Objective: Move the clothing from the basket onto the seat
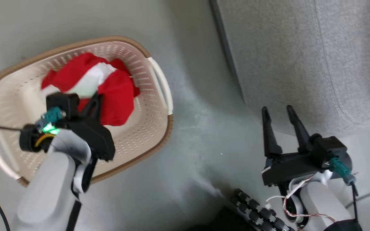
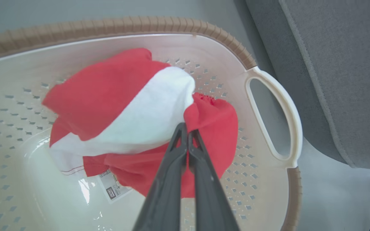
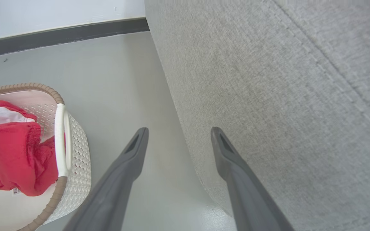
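The clothing [image 2: 133, 106], red with a white panel, sits bunched in the basket [image 2: 108, 27], which stands on the floor [image 1: 198, 134] just beside the seat [image 1: 300, 64]. My left gripper [image 2: 186, 128] has its fingers pinched together on a red fold beside the white panel, so this is the grasp step and it looks secured. My right gripper [image 1: 277, 108] is spread wide and empty, over the floor by the seat's corner. Next: lift clear of the basket and swing over the seat. The pinch is thin and may slip.
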